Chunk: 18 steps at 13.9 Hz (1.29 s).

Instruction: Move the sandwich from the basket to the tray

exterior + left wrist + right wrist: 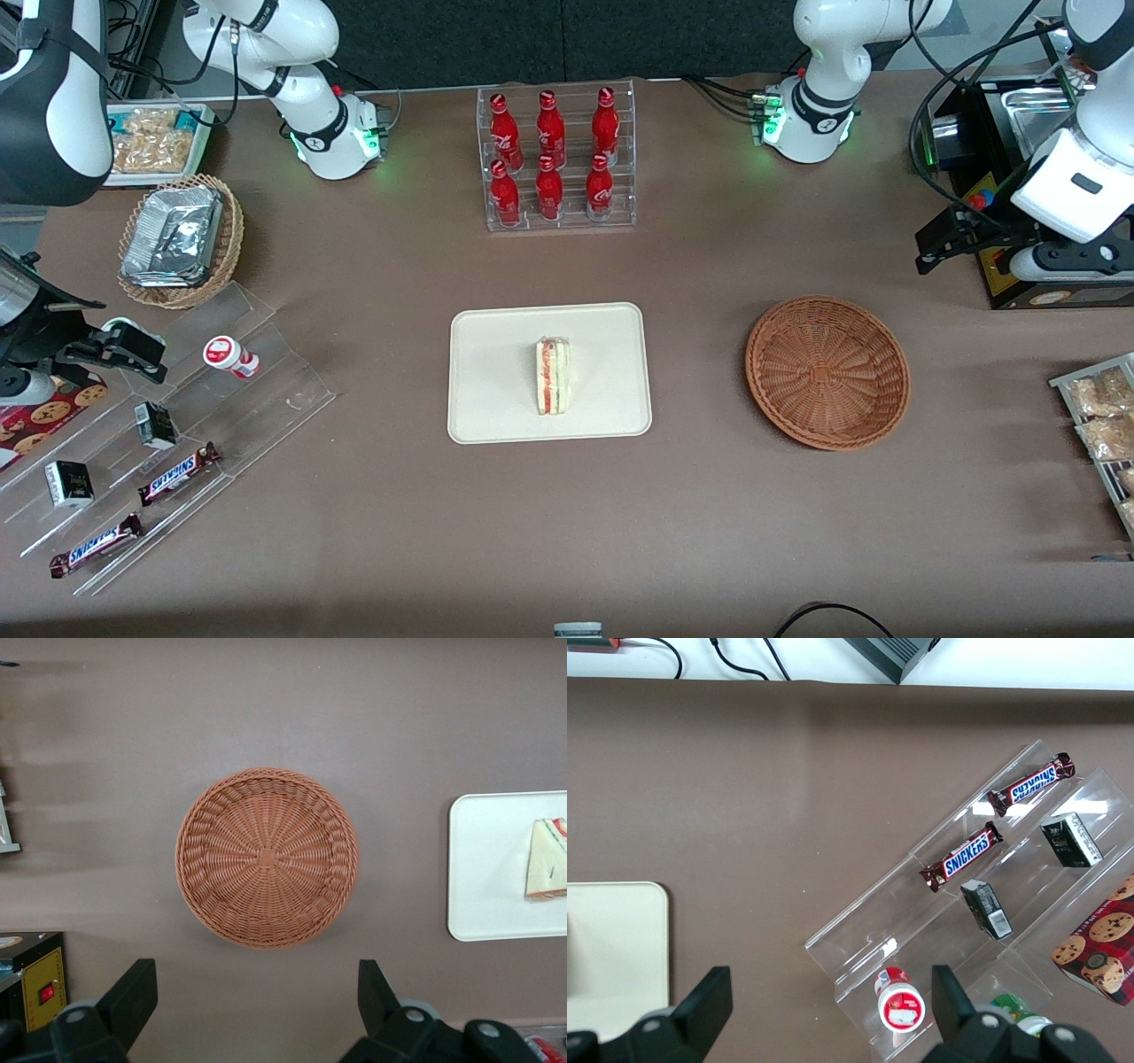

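The sandwich (552,375) lies on the cream-white tray (496,390) in the middle of the table, its red and green filling edge showing. The reddish-brown wicker basket (827,372) sits beside the tray toward the working arm's end and holds nothing. The left arm's gripper (950,239) is open and empty, raised above the table, farther from the front camera than the basket. The left wrist view shows its two black fingers (133,997) spread wide around the gripper midpoint (257,1005), with the basket (266,857), the tray (487,868) and the sandwich (547,859) below.
A clear rack of red bottles (555,159) stands farther from the front camera than the tray. A tan wicker basket with foil packets (177,239) and an acrylic rack with Snickers bars (177,474) lie toward the parked arm's end. A black box (1019,177) and snack packets (1099,416) lie toward the working arm's end.
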Tool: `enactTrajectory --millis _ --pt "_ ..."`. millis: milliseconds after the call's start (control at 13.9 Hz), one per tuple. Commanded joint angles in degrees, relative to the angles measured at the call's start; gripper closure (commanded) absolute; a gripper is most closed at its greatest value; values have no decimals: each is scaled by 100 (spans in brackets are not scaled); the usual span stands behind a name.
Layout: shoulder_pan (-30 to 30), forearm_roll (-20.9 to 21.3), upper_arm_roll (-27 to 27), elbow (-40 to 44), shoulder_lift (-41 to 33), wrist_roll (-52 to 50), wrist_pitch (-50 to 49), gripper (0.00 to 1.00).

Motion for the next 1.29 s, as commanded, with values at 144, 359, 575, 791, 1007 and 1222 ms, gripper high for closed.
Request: enactTrajectory --millis 144,359,575,791,1007,1222 --pt "-916 268 834 626 353 10 -349 0" --pt "-883 276 836 626 353 19 -349 0" --pt "-795 250 827 626 353 19 -349 0" --pt "-821 268 827 653 344 28 -436 0" --pt "-821 268 827 670 344 63 -436 0" --pt "-821 259 835 644 344 63 -436 0"
